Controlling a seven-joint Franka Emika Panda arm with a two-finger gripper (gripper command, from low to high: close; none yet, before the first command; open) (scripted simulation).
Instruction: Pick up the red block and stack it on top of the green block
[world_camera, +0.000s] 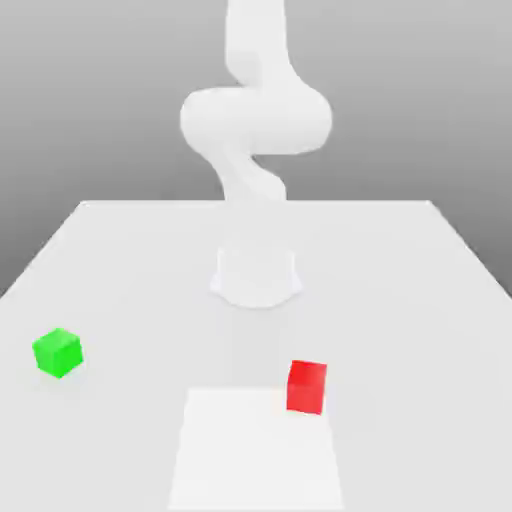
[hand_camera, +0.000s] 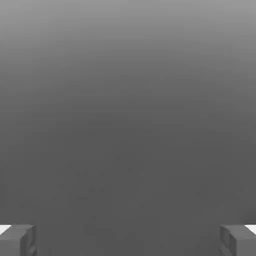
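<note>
My hand (hand_camera: 128, 240) was spread wide open and held nothing. On the bench (world_camera: 400, 280), the red block (world_camera: 306, 387) sat toward the exterior view's right; the green block (world_camera: 57, 352) sat well apart, toward its left.

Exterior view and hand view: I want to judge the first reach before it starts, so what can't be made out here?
- Gripper: in the hand view the fingers are cut off by the picture's edge; they stand wide apart with nothing between.
- Red block: its far and bottom faces are turned away in the exterior view.
- Green block: likewise, its far faces are hidden.
- Arm: its top is cut off by the upper edge.
</note>
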